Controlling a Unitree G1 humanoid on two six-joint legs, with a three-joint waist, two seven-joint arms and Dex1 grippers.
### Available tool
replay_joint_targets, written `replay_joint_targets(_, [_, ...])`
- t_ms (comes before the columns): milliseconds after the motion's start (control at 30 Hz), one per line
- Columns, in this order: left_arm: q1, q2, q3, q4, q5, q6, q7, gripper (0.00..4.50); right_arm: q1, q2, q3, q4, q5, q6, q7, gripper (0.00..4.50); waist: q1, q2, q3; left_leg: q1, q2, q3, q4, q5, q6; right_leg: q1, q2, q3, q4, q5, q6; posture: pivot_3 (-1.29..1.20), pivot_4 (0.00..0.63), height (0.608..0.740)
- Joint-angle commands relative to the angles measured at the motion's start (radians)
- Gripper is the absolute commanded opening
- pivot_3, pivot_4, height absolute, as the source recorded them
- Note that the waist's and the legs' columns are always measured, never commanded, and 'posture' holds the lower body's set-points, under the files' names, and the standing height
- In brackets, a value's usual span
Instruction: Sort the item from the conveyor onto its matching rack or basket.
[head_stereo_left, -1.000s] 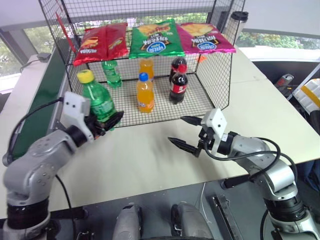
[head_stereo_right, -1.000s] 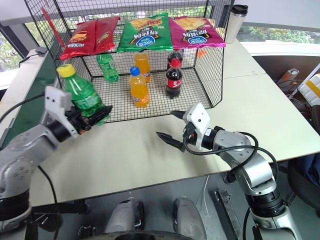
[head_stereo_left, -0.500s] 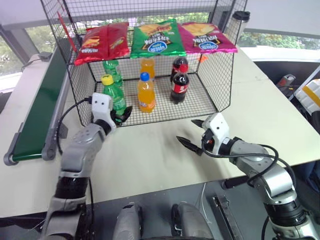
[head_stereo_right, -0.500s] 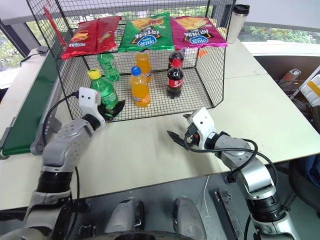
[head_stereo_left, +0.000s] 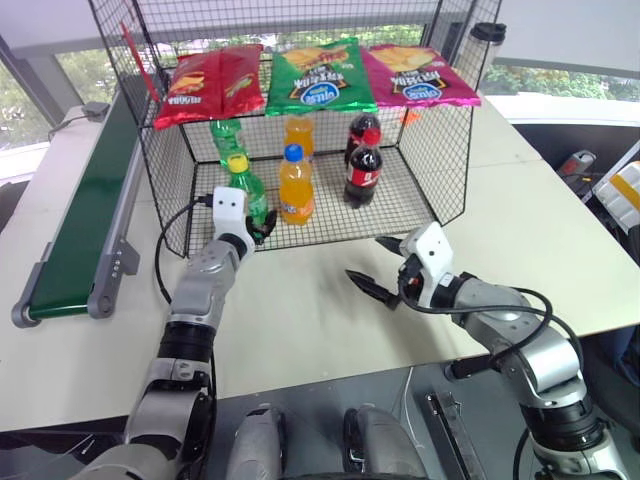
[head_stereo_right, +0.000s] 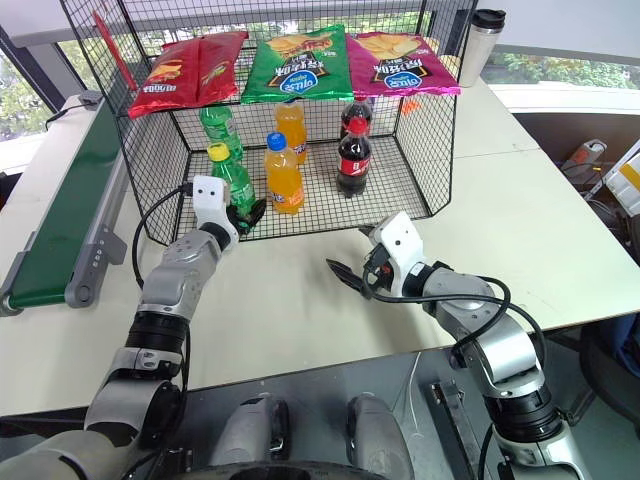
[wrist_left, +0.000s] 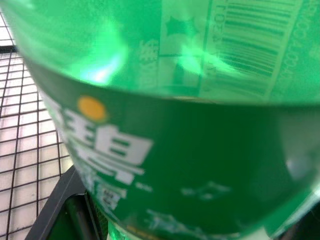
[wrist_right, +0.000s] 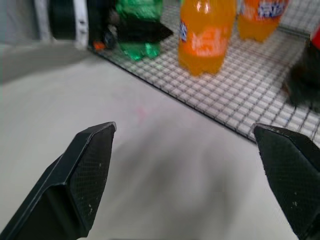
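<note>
The left gripper (head_stereo_left: 258, 222) is clamped on the green bottle (head_stereo_left: 244, 192), upright at the cage's (head_stereo_left: 440, 150) front left corner, left of centre in the head view, base at or just above the mesh floor — contact cannot be confirmed. The right gripper (head_stereo_left: 382, 268) hangs spread and empty over the table (head_stereo_left: 300, 320), right of centre.

Risk: a release short of the floor could tip the bottle out over the front edge. A sideways withdrawal could also knock the orange bottle (head_stereo_left: 293, 185) just beside it.

Surface: pale, smooth tabletop. The conveyor (head_stereo_left: 85, 215) runs along the left edge. Windows lie behind, and chip bags (head_stereo_left: 318, 75) sit on the upper shelf.
</note>
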Motion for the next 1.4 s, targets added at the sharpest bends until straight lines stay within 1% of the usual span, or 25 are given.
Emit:
replay_joint_targets(33, [-0.045, -0.002, 0.021, -0.014, 0.021, -0.065, 0.02, 3.42, -0.015, 0.007, -0.022, -0.035, 0.014, -0.013, 0.006, 4.5, 0.0, 0.0, 0.0, 0.0, 0.0, 0.0, 0.0, 0.0, 0.0, 0.0, 0.0, 0.0, 0.0, 0.0, 0.0, 0.0, 0.15, 0.74])
replay_joint_targets(100, [-0.045, -0.004, 0.022, -0.01, 0.026, -0.073, 0.027, 4.47, -0.017, 0.008, -0.02, -0.034, 0.012, -0.014, 0.005, 4.5, 0.0, 0.0, 0.0, 0.0, 0.0, 0.0, 0.0, 0.0, 0.0, 0.0, 0.0, 0.0, 0.0, 0.0, 0.0, 0.0, 0.15, 0.74])
replay_joint_targets(267, [-0.039, -0.004, 0.022, -0.024, 0.028, -0.072, 0.02, 4.47, -0.024, 0.015, -0.014, -0.039, 0.012, -0.004, 0.001, 4.5, 0.0, 0.0, 0.0, 0.0, 0.0, 0.0, 0.0, 0.0, 0.0, 0.0, 0.0, 0.0, 0.0, 0.0, 0.0, 0.0, 0.15, 0.74])
replay_joint_targets(367, [-0.024, 0.008, 0.023, -0.07, 0.02, -0.058, 0.004, 4.47, -0.026, 0.015, -0.013, -0.041, 0.013, -0.001, 0.003, 4.5, 0.0, 0.0, 0.0, 0.0, 0.0, 0.0, 0.0, 0.0, 0.0, 0.0, 0.0, 0.0, 0.0, 0.0, 0.0, 0.0, 0.15, 0.74])
replay_joint_targets(667, [0.091, 0.079, 0.032, -0.342, -0.001, 0.086, -0.032, 4.47, -0.018, 0.013, -0.016, -0.046, 0.017, 0.002, 0.014, 4.5, -0.002, 0.0, 0.0, 0.001, 0.0, 0.0, 0.0, 0.0, 0.0, 0.0, 0.0, 0.001, 0.001, 0.0, 0.0, 0.0, 0.15, 0.74])
replay_joint_targets(833, [0.207, 0.117, 0.045, -0.512, -0.014, 0.177, -0.037, 4.47, -0.014, 0.014, -0.012, -0.051, 0.017, 0.008, 0.014, 4.5, -0.002, 0.0, 0.0, 0.001, 0.001, 0.0, 0.0, 0.0, 0.0, 0.0, 0.0, 0.001, 0.001, 0.0, 0.0, 0.0, 0.15, 0.74])
replay_joint_targets(933, [0.284, 0.133, 0.062, -0.611, -0.047, 0.236, -0.049, 4.47, -0.015, 0.016, -0.01, -0.058, 0.018, 0.014, 0.013, 4.5, -0.005, 0.0, 0.0, 0.001, 0.001, 0.001, 0.0, 0.0, 0.0, 0.0, 0.0, 0.002, 0.001, 0.0, 0.0, 0.0, 0.15, 0.74])
replay_joint_targets(1033, [0.42, 0.165, 0.06, -0.734, -0.066, 0.269, -0.09, 4.47, -0.018, 0.015, -0.013, -0.062, 0.023, 0.021, 0.015, 4.5, -0.007, 0.0, 0.0, 0.001, 0.001, 0.0, 0.0, 0.0, 0.0, 0.0, 0.0, 0.002, 0.001, 0.0, 0.0, 0.0, 0.15, 0.74])
replay_joint_targets(1133, [0.489, 0.176, 0.062, -0.786, -0.07, 0.281, -0.099, 4.47, -0.021, 0.014, -0.017, -0.06, 0.026, 0.023, 0.018, 4.5, -0.004, 0.0, 0.0, 0.002, 0.001, 0.0, 0.0, 0.0, 0.0, 0.0, -0.001, 0.003, 0.001, 0.0, 0.0, 0.0, 0.15, 0.74])
replay_joint_targets(1267, [0.598, 0.183, 0.084, -0.876, -0.11, 0.323, -0.117, 4.47, -0.024, 0.016, -0.024, -0.052, 0.032, 0.024, 0.024, 4.5, -0.002, 0.0, 0.0, 0.002, 0.001, 0.0, 0.001, 0.0, 0.0, 0.0, -0.001, 0.004, 0.001, 0.001, -0.001, 0.0, 0.15, 0.74])
replay_joint_targets(1400, [0.625, 0.189, 0.084, -0.9, -0.107, 0.326, -0.116, 4.47, -0.016, 0.014, -0.029, -0.052, 0.038, 0.022, 0.027, 4.5, 0.0, 0.0, 0.0, 0.002, 0.001, 0.0, 0.001, 0.0, 0.0, 0.0, -0.001, 0.005, 0.001, 0.001, -0.001, 0.0, 0.15, 0.74])
